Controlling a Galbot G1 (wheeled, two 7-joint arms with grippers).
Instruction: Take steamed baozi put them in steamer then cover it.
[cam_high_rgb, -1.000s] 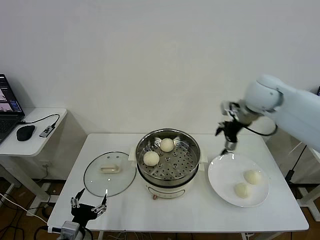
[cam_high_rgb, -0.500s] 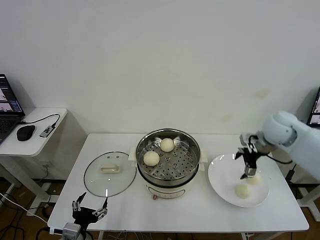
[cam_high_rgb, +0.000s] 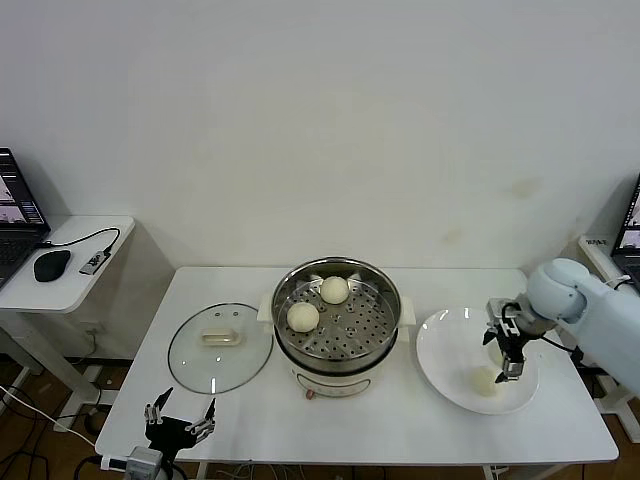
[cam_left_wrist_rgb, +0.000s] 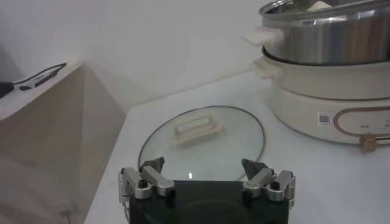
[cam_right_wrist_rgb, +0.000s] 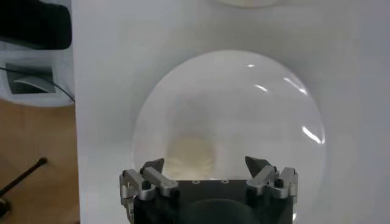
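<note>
The steamer (cam_high_rgb: 381, 345) stands mid-table with two steamed baozi (cam_high_rgb: 334, 289) (cam_high_rgb: 303, 316) on its perforated tray. Its cover (cam_high_rgb: 220, 347), a glass lid with a beige handle, lies flat on the table to the left. On the white plate (cam_high_rgb: 444, 348) at the right lies another baozi (cam_high_rgb: 485, 381). My right gripper (cam_high_rgb: 506, 362) hangs open low over the plate, hiding the spot just behind that bun. In the right wrist view a baozi (cam_right_wrist_rgb: 190, 155) lies just beyond the open right gripper (cam_right_wrist_rgb: 207, 164). My left gripper (cam_high_rgb: 180, 418) waits open off the table's front left corner, facing the cover (cam_left_wrist_rgb: 201, 137).
A side table (cam_high_rgb: 75, 285) at the far left carries a laptop, a mouse and a cable. The steamer's body (cam_left_wrist_rgb: 329, 36) rises beyond the lid in the left wrist view. The wall runs close behind the table.
My right arm has swung from beside the steamer out over the plate and come down over the buns. The left gripper has hardly moved.
</note>
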